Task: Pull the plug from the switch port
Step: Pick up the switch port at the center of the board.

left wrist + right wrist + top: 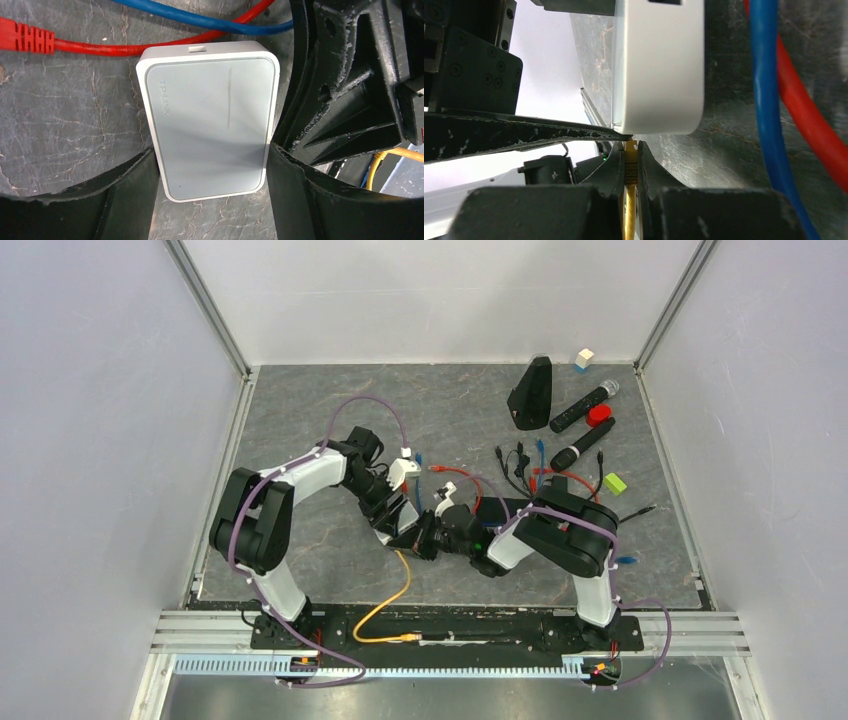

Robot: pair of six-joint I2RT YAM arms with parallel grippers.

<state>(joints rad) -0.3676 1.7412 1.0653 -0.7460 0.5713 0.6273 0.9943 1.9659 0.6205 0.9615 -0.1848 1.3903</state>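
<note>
A white TP-Link switch [210, 115] lies flat on the dark mat. My left gripper [211, 165] is shut on it, one finger pressed against each long side. A yellow plug [631, 167] on a yellow cable [400, 590] meets the switch's [659, 65] near side. My right gripper [631, 160] is shut on that plug, close against the casing. I cannot tell whether the plug is seated in the port. In the top view both grippers, left [400, 530] and right [425, 540], meet at the middle of the mat and partly hide the switch.
A red cable [30, 40] and a blue cable [200, 20] run just past the switch's far end. At the back right lie a black wedge [532, 392], two microphones [583, 406], a red cap [599, 415], a green block [614, 483] and several loose cables [520, 465].
</note>
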